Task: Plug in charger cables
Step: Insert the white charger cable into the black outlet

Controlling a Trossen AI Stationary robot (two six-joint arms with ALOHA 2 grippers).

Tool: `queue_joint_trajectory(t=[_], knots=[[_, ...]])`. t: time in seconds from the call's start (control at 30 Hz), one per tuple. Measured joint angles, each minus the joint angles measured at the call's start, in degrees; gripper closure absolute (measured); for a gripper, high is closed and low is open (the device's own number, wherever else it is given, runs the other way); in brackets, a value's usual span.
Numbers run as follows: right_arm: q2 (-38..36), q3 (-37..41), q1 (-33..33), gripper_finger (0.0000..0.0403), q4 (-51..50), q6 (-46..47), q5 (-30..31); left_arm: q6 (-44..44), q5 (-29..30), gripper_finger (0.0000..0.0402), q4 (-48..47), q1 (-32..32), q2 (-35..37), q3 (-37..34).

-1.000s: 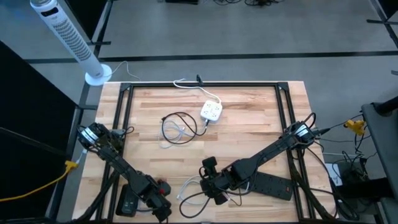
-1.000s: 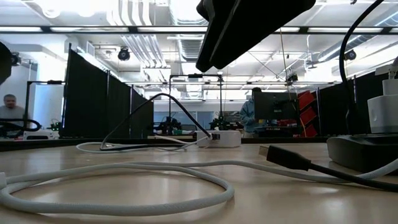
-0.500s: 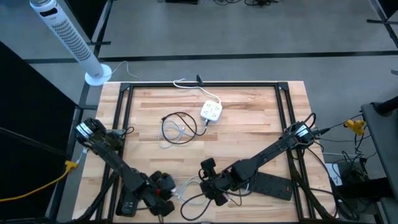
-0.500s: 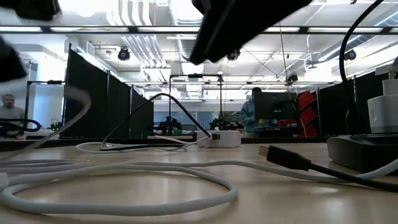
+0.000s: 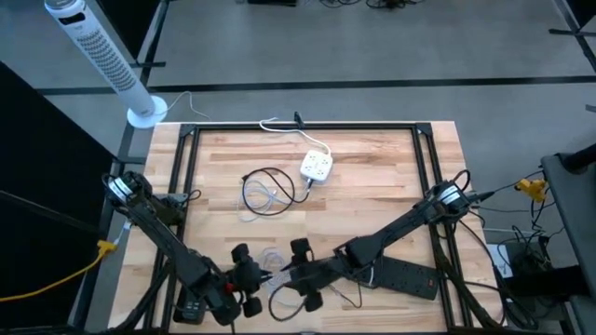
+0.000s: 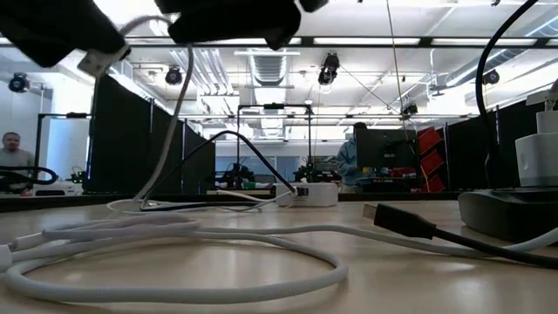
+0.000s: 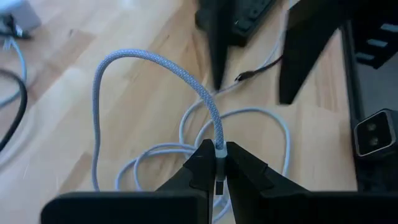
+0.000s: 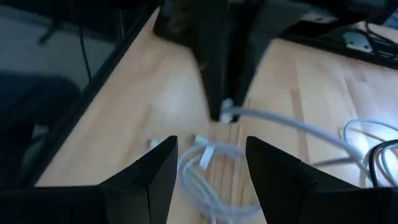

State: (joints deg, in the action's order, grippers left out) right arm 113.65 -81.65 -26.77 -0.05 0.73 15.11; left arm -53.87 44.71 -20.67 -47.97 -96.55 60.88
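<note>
White braided cable [image 7: 186, 81] pinched in left pincer [image 7: 216, 163], plug tip sticking out, right pincer [image 8: 208, 163] spread, empty.

The surface [image 5: 372, 177] was a light butcher-block wooden top with a black metal frame running along its far edge and both sides. Near the middle of the far edge sat a square white socket cube [image 5: 317, 167], its thicker white cord [image 5: 296, 129] trailing off over that edge. Just beside the cube, toward the left side, lay a loose coil of black and white charger cables [image 5: 267, 191]. Along the near edge, a white braided cable [image 5: 279, 277] lay in loops near the middle, partly lifted off the wood. A long black power strip [image 5: 406, 275] rested toward the near right corner, with a thin black cable [image 6: 453, 235] lying beside it.
</note>
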Motion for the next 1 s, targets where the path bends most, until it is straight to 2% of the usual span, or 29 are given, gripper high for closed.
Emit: queue_joint_trajectory(t=[0.3, 0.7, 0.87, 1.0], knots=[[0.0, 1.27, 2.27, 0.0229, 2.53, 8.5, -0.06, 8.07, 3.93, 0.0385, 4.97, 0.0, 0.07, 0.04], [-0.11, 1.29, 2.17, 0.0229, 8.3, 7.56, -0.7, 8.45, 4.34, 0.0385, 5.05, 0.09, -0.07, 0.07], [-0.09, 1.34, 2.18, 0.023, 9.45, 8.15, -4.92, 8.91, 5.15, 0.0385, 5.04, 0.02, -0.09, 0.07], [-0.11, 1.32, 2.18, 0.0242, 9.61, 8.96, -4.84, 9.49, 6.77, 0.0385, 4.99, 0.02, -0.15, 0.07]])
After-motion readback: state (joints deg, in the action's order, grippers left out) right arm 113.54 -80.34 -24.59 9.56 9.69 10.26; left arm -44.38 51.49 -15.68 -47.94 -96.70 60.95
